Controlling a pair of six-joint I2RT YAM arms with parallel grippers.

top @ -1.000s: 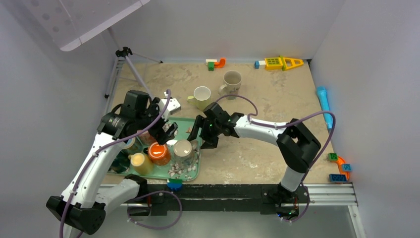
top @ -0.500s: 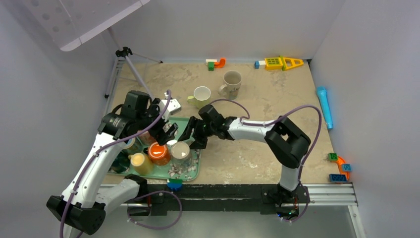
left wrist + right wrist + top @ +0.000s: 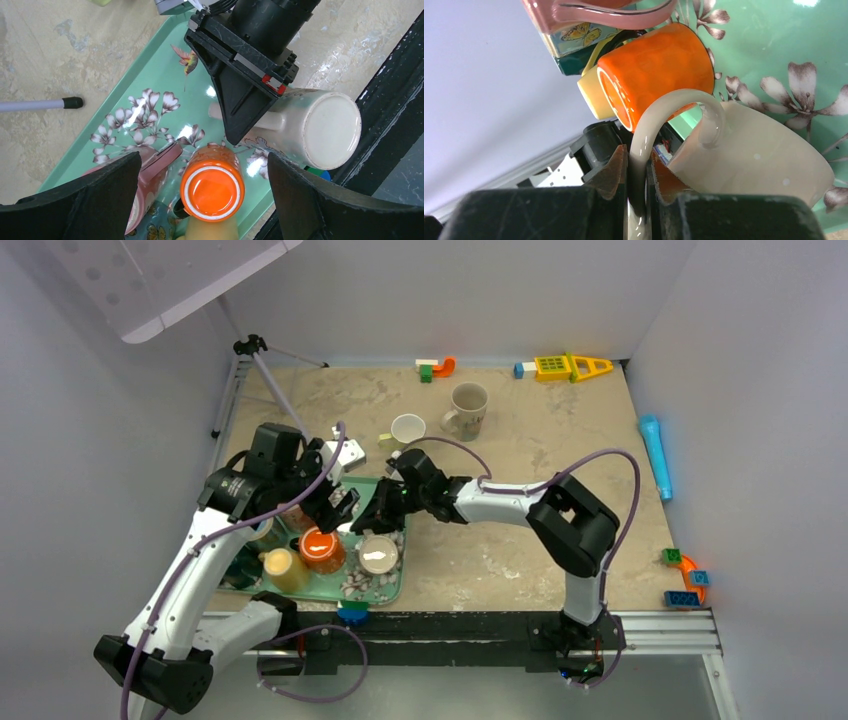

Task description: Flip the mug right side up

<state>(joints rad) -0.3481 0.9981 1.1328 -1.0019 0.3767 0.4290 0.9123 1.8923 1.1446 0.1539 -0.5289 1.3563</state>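
Observation:
The cream mug [image 3: 378,553] stands upside down on the green floral tray [image 3: 392,590], at its near right corner, with its flat base [image 3: 327,130] facing up. My right gripper [image 3: 386,517] reaches in from the right and is shut on the mug's handle [image 3: 664,112], which is pinched between both fingertips [image 3: 616,167]. The mug's body [image 3: 754,155] lies just right of the fingers. My left gripper [image 3: 205,187] hovers wide open above the upturned orange mug [image 3: 212,185], holding nothing.
The tray also holds a pink mug [image 3: 599,12], a yellow mug [image 3: 282,568] and others close together. Two upright mugs [image 3: 407,430] [image 3: 468,405] stand on the table behind. Toy blocks [image 3: 560,367] line the back wall, and a blue cylinder [image 3: 653,450] lies at the right.
My right gripper moved left over the tray and shut on the cream mug's handle. The mug shifted slightly toward the near edge. The left arm stayed still.

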